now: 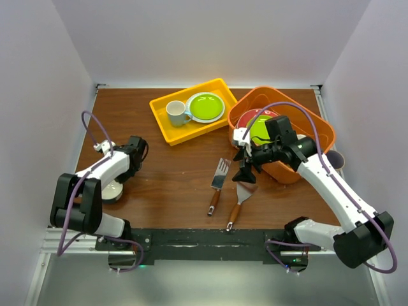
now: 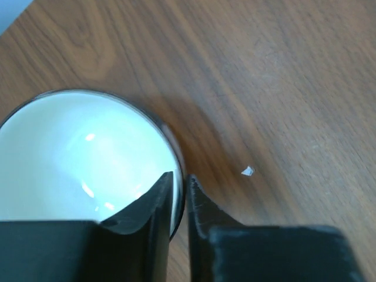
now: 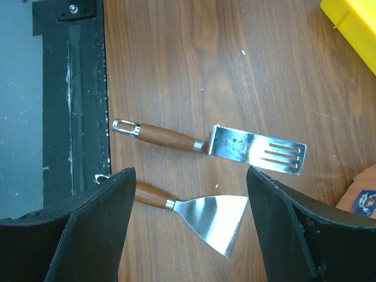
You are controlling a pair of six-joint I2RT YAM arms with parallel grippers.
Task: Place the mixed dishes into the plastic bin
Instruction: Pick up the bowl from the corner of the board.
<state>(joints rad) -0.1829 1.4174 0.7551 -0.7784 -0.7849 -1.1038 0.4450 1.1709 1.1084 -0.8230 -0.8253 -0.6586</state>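
While left fingers (image 2: 154, 202) clamp the dark white-lined bowl (image 2: 76, 153), right fingers (image 3: 97, 226) apart, it likely needs lifting into the deep orange plastic bin (image 1: 325, 127).

Left of the deep orange plastic bin (image 1: 274, 92), passage is obstructed by the shallow yellow rectangular tray (image 1: 164, 121) at the rear and by two wooden-handled metal spatulas (image 1: 221, 173) at the front. Further left, bare brown wooden tabletop (image 1: 172, 178) is available.
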